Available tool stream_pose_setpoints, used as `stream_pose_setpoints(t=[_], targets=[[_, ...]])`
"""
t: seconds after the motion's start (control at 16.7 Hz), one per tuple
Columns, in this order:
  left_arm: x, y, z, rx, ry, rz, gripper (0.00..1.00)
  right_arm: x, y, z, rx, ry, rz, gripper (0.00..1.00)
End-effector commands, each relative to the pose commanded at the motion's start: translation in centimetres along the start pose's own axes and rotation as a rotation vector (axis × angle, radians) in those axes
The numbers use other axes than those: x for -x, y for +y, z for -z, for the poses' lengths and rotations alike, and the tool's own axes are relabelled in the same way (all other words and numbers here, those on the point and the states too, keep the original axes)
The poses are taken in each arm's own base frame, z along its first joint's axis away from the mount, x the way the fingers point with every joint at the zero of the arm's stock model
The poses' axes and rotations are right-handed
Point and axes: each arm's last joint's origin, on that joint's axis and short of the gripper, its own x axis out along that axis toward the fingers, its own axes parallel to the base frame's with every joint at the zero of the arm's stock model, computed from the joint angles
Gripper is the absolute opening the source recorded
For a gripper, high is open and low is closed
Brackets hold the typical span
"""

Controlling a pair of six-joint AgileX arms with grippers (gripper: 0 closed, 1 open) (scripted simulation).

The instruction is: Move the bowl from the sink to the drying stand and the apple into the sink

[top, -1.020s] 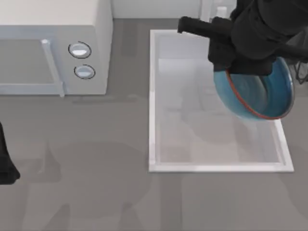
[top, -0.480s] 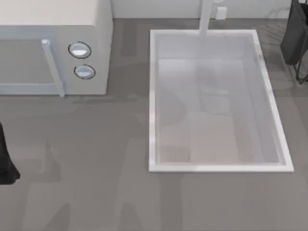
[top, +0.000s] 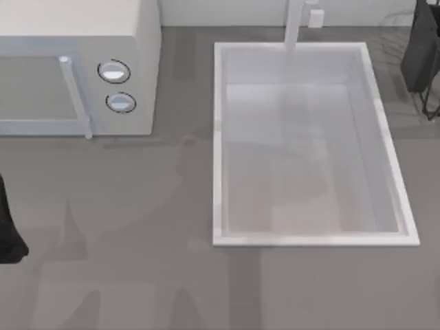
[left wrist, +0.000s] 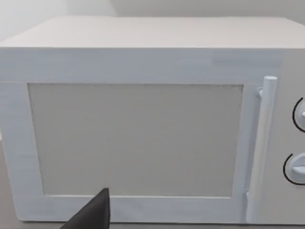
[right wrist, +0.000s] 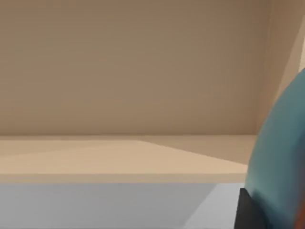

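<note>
Start at the near edge of the table; the left arm (top: 7, 234) is parked at the table's left side, well apart from the sink (top: 218, 151); its wrist camera faces the door of the microwave (left wrist: 138, 138); whether its jaws are open or closed cannot be told.

Proceed to the sink; its pale floor lies bare, with neither bowl nor fruit in it; judge the first half of the task to have cleared the basin, and the apple's transfer as not yet begun.

Continue to the far edge; the tap post (top: 294, 24) stands at the sink's far rim; to its right the thin wires of the drying stand (top: 393, 19) show faintly; a dark object stands at that far right corner, beside the wires; the right arm is out of the top view.

Consult the right wrist view; the bowl (right wrist: 281, 157) sits close against the right gripper (right wrist: 245, 212), its blue wall touching a dark part of the gripper; judge the jaws clenched on the bowl; whether the bowl already rests on the wires cannot be told.

The step in hand is, by this reading, placement of the bowl on the drying stand.

The next move calls for:
- lowering the bowl until the wires carry it;
- releasing only when it is supported, as a glossy round bowl may slide or tip;
- withdrawing clear of the wires before you seek the apple.
</note>
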Motion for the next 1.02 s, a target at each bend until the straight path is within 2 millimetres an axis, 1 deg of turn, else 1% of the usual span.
stream_pose_setpoints(t=[0.3, 0.36, 0.48, 0.54, 0.66, 0.84, 1.02], targets=[[0.0, 0.0, 0.0, 0.0, 0.0, 0.0, 1.0, -0.2, 0.0, 0.1, -0.003, 0.004, 0.0, 0.0], [0.0, 0.0, 0.0, 0.0, 0.0, 0.0, 1.0, -0.5, -0.1, 0.4, -0.004, 0.005, 0.0, 0.0], [0.0, 0.0, 0.0, 0.0, 0.0, 0.0, 1.0, -1.9, -0.4, 1.7, -0.006, 0.009, 0.0, 0.0], [0.0, 0.0, 0.0, 0.0, 0.0, 0.0, 1.0, -2.8, -0.7, 2.7, -0.006, 0.01, 0.0, 0.0], [0.0, 0.0, 0.0, 0.0, 0.0, 0.0, 1.0, -4.9, -1.1, 5.2, -0.004, 0.007, 0.001, 0.0], [0.0, 0.0, 0.0, 0.0, 0.0, 0.0, 1.0, -7.8, -1.4, 10.2, 0.003, -0.005, 0.001, 0.0], [0.0, 0.0, 0.0, 0.0, 0.0, 0.0, 1.0, -9.4, -1.0, 15.2, 0.007, -0.013, 0.001, 0.0]])
